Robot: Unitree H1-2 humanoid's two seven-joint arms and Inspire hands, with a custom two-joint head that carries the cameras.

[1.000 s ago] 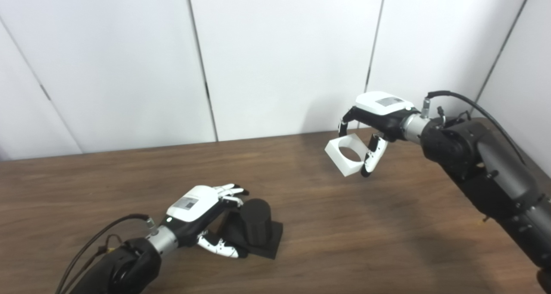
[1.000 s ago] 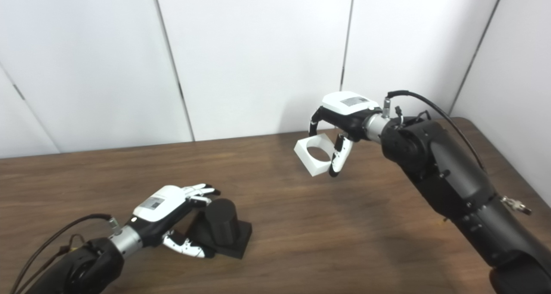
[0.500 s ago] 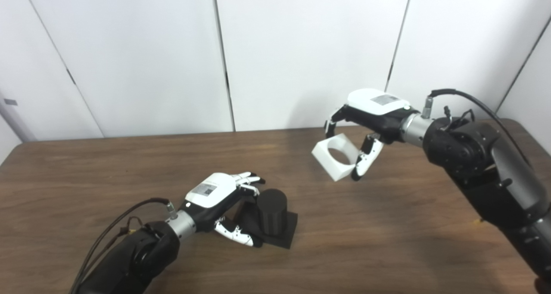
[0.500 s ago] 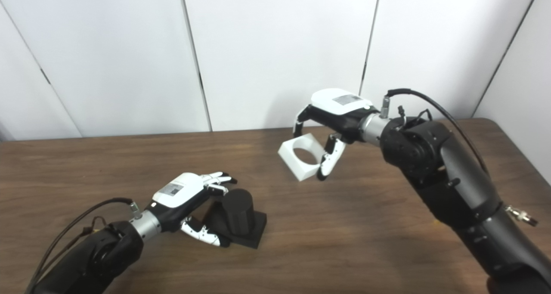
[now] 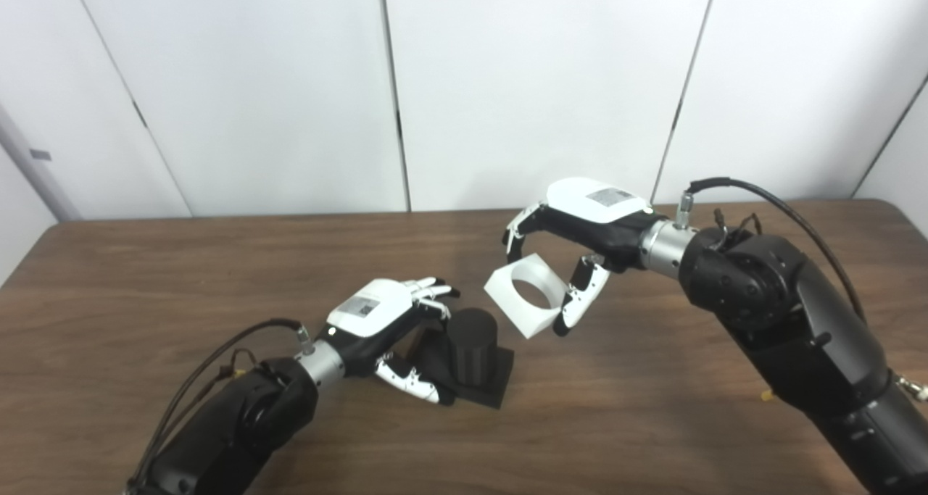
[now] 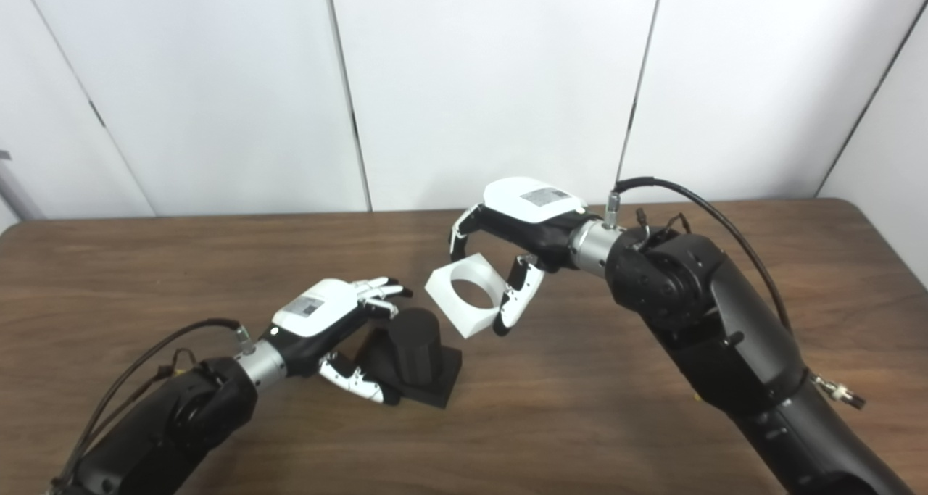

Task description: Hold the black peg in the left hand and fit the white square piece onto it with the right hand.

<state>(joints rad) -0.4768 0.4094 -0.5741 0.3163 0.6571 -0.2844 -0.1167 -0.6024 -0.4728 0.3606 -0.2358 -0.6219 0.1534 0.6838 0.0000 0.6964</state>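
While the brown wooden table (image 5: 652, 408) carried only the peg fixture, both arms were converging over its middle. The right arm (image 5: 790, 321) reached in from the right side and its right hand (image 5: 580, 219) was closed on the white square piece (image 5: 525, 296), fingers on the far edge and thumb on the near corner. That rim pinch left the round bore unobstructed, presumably so the peg could pass through. The piece hung in the air, tilted, bore facing up and toward the cameras, just up and right of the peg and clear of it.

The left hand (image 5: 377, 317) sat low on the table beside the black peg (image 5: 473, 343), a short upright cylinder on a flat square black base. Fingers curled around the far side, thumb lay along the near edge of the base, so it looked like a bracing hold, not a lift. Whether the fingers actually pressed the peg, I couldn't tell. The peg's top was uncovered, which kept the entry path free.

My read: approach phase, piece not yet over the peg axis. Next it needed levelling and centring before descent.
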